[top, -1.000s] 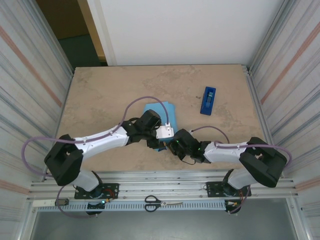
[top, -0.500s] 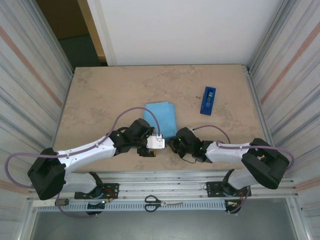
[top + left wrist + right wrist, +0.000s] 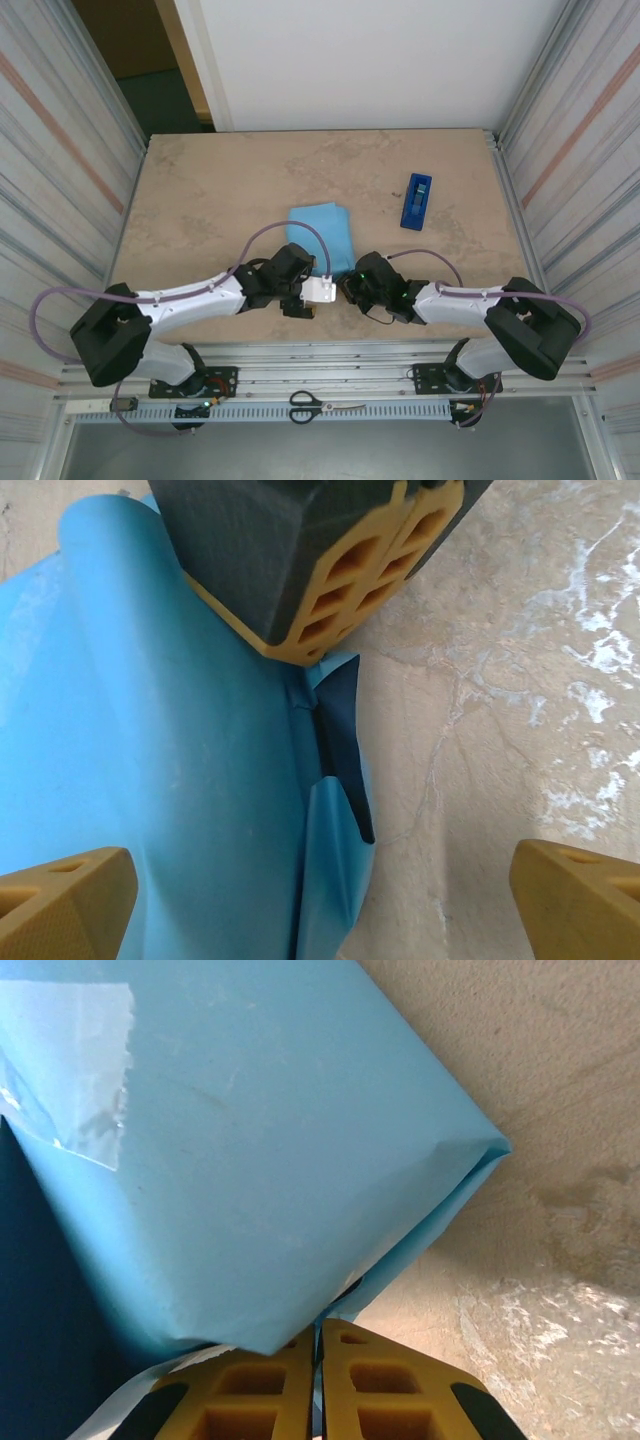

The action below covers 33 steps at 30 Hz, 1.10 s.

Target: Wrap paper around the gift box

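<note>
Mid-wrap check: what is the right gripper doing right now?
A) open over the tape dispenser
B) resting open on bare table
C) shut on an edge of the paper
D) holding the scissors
C: in the right wrist view the right gripper has its fingers pressed together with an edge of the paper pinched between them; the tape dispenser lies apart from it.

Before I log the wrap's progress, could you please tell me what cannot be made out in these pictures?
- The gift box: top external and both wrist views, covered by the paper.
- The paper's near edge: top external, under the left gripper and right gripper.
- The left gripper's fingers: left wrist view, cut off by the bottom edge.
- Any label on the tape dispenser: top external, too small.
</note>
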Tool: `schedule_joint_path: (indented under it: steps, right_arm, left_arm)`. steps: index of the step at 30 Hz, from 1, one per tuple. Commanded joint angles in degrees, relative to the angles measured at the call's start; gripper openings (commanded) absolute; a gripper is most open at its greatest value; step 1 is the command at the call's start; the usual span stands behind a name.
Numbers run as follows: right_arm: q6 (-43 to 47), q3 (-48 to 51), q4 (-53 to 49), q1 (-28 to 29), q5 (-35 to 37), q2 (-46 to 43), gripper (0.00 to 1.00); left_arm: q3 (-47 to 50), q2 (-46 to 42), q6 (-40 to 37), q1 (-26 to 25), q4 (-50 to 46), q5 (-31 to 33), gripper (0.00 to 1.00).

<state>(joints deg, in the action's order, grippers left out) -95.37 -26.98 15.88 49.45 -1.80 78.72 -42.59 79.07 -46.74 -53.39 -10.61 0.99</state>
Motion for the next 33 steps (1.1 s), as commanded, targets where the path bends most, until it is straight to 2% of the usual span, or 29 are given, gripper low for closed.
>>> schedule_joint_path:
  steps: [1, 19, 25, 27, 30, 33]
  right_arm:
    - [0.36, 1.04, 1.01, -0.69, -0.38, -1.24, 0.11]
    - [1.11, 1.88, 1.95, -2.6, -2.07, -2.01, 0.12]
    - [1.86, 2.62, 1.36, -3.22, -2.47, -3.66, 0.16]
    - [2.01, 2.97, 0.08, -3.47, -2.49, -4.56, 0.2]
    - [2.49, 4.11, -1.84, -3.57, -1.63, -6.85, 0.21]
    - [3.2, 5.59, -4.29, -4.21, -0.99, -9.83, 0.23]
  left_arm:
    - [-0.16, 1.87, 0.19, -0.52, 3.03, 2.7, 0.96]
    - [-1.71, 7.63, 2.3, -0.66, 4.51, 7.93, 0.79]
    - [-1.96, 8.34, 3.03, -0.67, 4.81, 8.85, 0.71]
    - [-2.27, 8.55, 3.86, -0.74, 4.81, 9.09, 0.69]
    - [-2.97, 8.9, 4.77, -0.71, 4.46, 8.77, 0.61]
    - [-3.85, 9.47, 5.73, -0.74, 3.9, 8.58, 0.59]
